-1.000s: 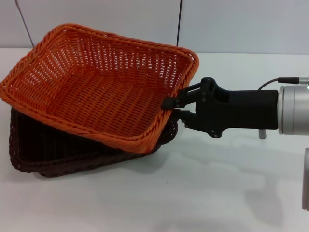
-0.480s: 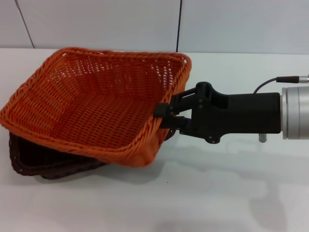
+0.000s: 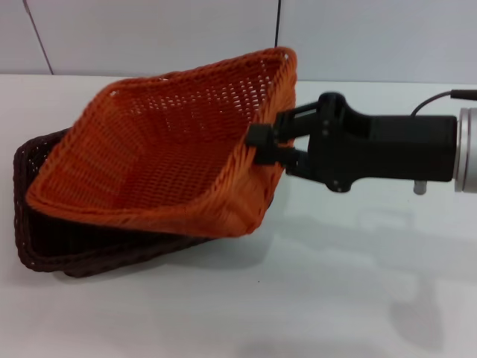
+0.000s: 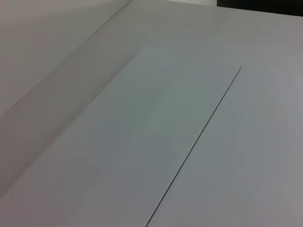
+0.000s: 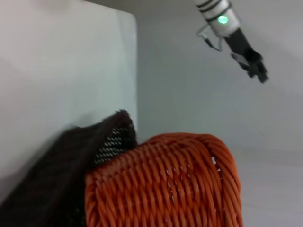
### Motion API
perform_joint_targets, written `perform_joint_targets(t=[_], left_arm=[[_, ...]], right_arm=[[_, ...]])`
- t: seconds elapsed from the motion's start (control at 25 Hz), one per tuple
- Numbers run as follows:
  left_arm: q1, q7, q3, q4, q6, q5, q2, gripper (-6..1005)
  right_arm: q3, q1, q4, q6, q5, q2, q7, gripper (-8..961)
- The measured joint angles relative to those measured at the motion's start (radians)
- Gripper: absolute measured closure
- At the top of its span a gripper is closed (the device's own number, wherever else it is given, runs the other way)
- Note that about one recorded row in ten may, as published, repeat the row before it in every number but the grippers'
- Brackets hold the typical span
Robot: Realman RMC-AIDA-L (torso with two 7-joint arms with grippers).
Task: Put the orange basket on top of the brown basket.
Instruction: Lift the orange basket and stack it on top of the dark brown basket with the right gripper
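A bare robot test bench in a lab-like room

A plain white worktop [image 3: 320, 298] runs to pale grey wall panels [image 3: 149, 33] at the far side, split by thin dark seams. On it lie only two woven props, an orange basket [image 3: 160, 160] tilted over a brown basket [image 3: 45, 246], and a black robot arm [image 3: 373, 149] reaching in from the right.

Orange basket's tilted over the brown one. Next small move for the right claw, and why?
Probably keep the gripped edge raised. The right claw is shut on the orange basket's right rim, holding that side high, while the left side sits on the brown basket. Lowering should level it later, before release.
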Motion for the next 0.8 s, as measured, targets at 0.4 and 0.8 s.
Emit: perform_joint_targets(t=[0.4,0.8], left_arm=[[0.0,-0.003,-0.001,0.0,0.0,0.0,0.0,474],[0.001,-0.009,-0.007,0.0,0.001,0.0,0.0,473]], right_arm=[[-0.061,-0.051,0.009,-0.12,0.013,0.0,0.005,693],[-0.104,-0.098,0.067,-0.18,-0.032,0.003,0.006,678]])
